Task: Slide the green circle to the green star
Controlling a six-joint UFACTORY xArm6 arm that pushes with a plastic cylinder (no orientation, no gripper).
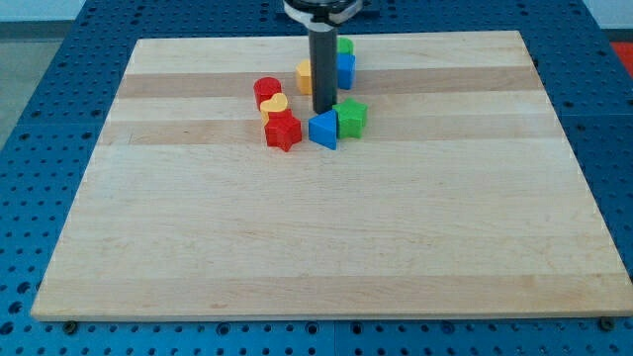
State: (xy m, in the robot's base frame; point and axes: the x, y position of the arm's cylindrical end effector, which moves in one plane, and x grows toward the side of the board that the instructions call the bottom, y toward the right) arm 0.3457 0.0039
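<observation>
The green circle (345, 46) sits near the view's top, partly hidden behind my rod and touching the top of a blue cube (345, 71). The green star (351, 118) lies below that cube, touching a blue triangle (323, 130) on its left. My tip (323, 111) rests on the board just above the blue triangle and just left of the green star, below and left of the green circle. The blue cube lies between the green circle and the green star.
An orange block (306, 76) sits left of the rod. A red circle (267, 91), a yellow heart (276, 106) and a red star (282, 132) form a column further left. The wooden board (326, 247) lies on a blue pegboard table.
</observation>
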